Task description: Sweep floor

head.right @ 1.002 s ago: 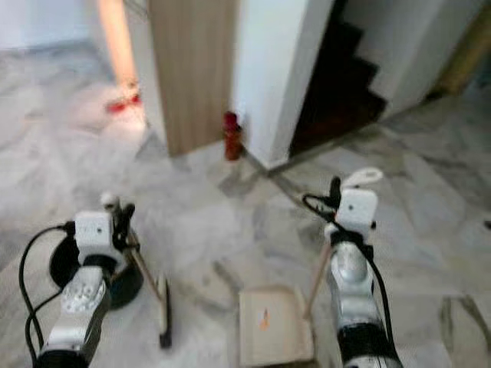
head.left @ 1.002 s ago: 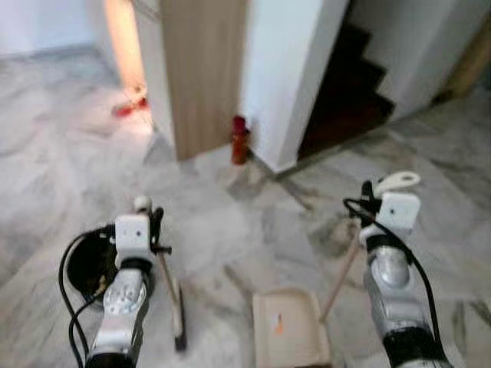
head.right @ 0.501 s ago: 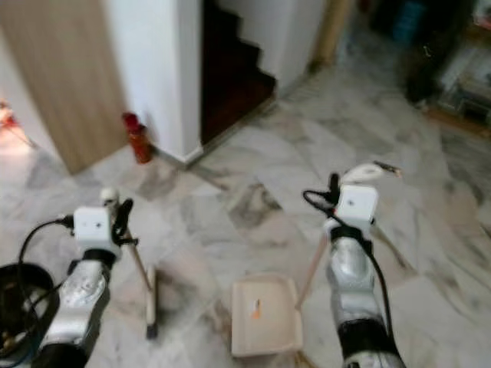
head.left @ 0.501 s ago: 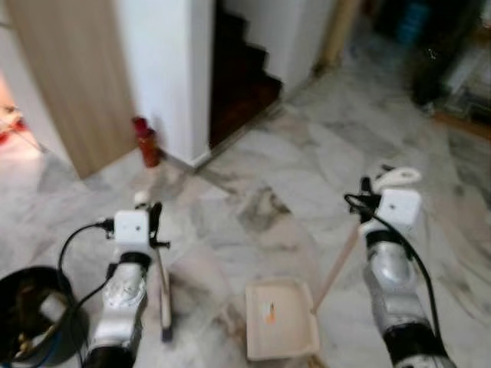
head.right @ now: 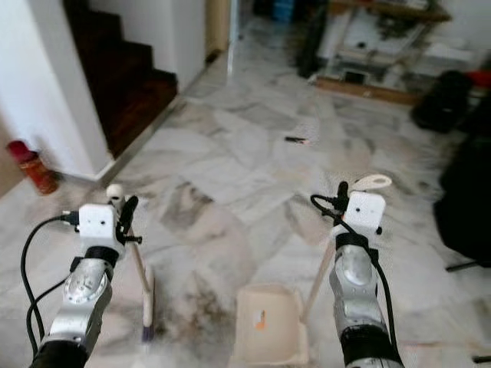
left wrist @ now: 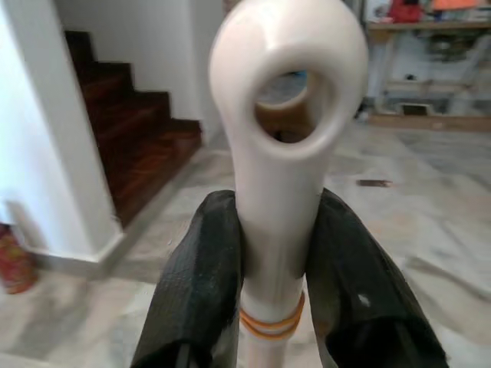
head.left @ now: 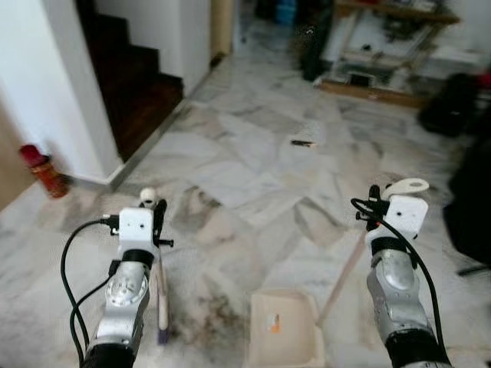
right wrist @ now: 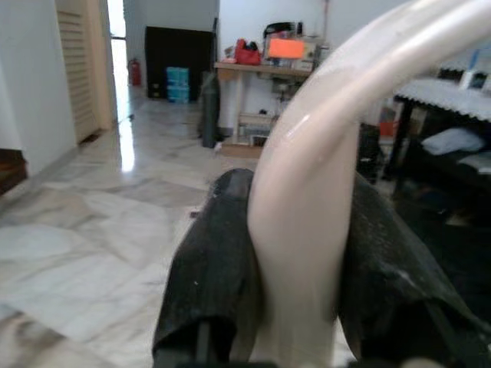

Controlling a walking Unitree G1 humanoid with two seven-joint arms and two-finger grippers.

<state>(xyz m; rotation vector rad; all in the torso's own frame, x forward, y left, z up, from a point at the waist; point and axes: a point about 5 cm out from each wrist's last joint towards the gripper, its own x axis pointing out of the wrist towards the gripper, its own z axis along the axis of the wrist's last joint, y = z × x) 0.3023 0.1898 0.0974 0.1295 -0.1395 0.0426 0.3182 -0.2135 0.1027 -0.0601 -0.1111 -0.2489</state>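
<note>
Two tools are in hand, one per arm. The left gripper is clenched on the cream handle of one broom, its two black fingers pressed against either side of the shaft just below the handle's looped end, above a pair of orange bands. The broom slants down in front of the left arm to a narrow head resting on the marble floor. The right gripper grips the pale curved handle of one dustpan, whose wooden-toned stick runs down to a cream tray sitting flat on the floor between the two arms, with a small orange mark inside it. One red bottle-like object stands by the white wall near the dark staircase. One small dark scrap lies farther out on the floor.
</note>
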